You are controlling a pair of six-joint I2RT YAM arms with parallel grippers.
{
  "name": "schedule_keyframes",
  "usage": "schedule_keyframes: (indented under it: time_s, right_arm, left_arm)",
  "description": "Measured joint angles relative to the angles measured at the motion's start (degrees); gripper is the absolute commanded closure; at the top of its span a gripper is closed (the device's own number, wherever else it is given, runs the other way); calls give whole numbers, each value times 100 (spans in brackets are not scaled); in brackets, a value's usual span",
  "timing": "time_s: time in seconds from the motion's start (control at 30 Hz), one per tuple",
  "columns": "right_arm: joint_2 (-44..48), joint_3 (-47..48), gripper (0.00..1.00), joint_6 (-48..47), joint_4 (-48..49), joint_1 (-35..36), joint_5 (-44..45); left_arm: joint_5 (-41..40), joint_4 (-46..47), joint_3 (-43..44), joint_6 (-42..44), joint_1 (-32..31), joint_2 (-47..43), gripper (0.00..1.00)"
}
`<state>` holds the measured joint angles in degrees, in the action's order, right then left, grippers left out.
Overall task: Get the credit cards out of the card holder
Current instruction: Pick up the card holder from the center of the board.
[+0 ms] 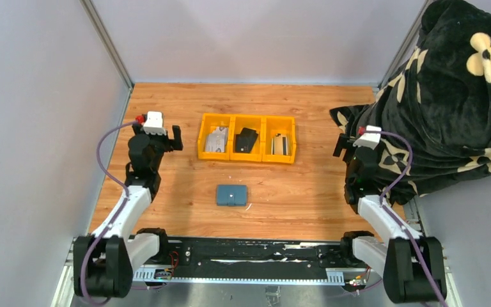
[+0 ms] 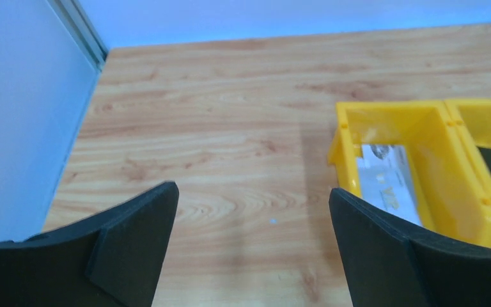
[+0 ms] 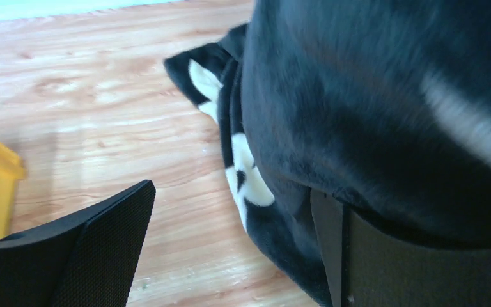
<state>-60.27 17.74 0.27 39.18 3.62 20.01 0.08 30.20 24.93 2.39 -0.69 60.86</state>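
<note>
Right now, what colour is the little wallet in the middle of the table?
The card holder is blue-grey, seen best from the top camera.

Wood grain, bright plastic, deep plush.
The table (image 1: 307,185) has a pale wood-grain top, smooth with a soft sheen. The yellow tray (image 1: 246,158) is moulded plastic, glossy at its edges. The card holder (image 1: 231,195) looks matt blue-grey; whether it is leather or cloth cannot be told. The blanket (image 1: 447,96) is thick black fleece, fuzzy, with cream flower patches. The left gripper (image 2: 254,198) and right gripper (image 3: 233,192) are matt black plastic, finely grained. The walls (image 1: 38,96) are smooth and matt, and the post (image 1: 105,38) is dull metal.
</note>
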Motion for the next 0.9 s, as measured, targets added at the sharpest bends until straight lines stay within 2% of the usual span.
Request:
schedule_keyframes:
  time_s: [0.17, 0.2, 0.27, 0.37, 0.47, 0.53, 0.7, 0.9]
  right_arm:
    - [756, 1012, 4, 376, -1613, 0, -439]
    - [848, 1150, 1, 614, -1788, -2, -466]
    - [1115, 1467, 0, 1637, -2385, -83, -538]
    - [1414, 1561, 0, 2787, -2719, -514, -1305]
    - [1307, 1703, 0, 3198, -3145, -426, -1888]
    - [1069, 1941, 0, 3272, -3517, -81, -2118]
    - [501, 2282, 0, 3045, -4371, 1847, -2162]
    - [-184, 2667, 1, 2723, -4804, 3499, -1845]
  left_arm:
    - [437, -2756, 1499, 31, 24, -721, 0]
    - [501, -3141, 1720, 59, 24, -785, 0]
    - [638, -4188, 2273, 166, 24, -964, 0]
    - [697, -5407, 2809, 343, 24, -1338, 0]
    - [682, -6336, 3106, 503, 24, -1698, 0]
    - [678, -6854, 3248, 581, 24, -1867, 0]
    - [579, -8146, 3711, 715, 24, -1873, 0]
    - [431, -8915, 4081, 835, 24, -1875, 0]
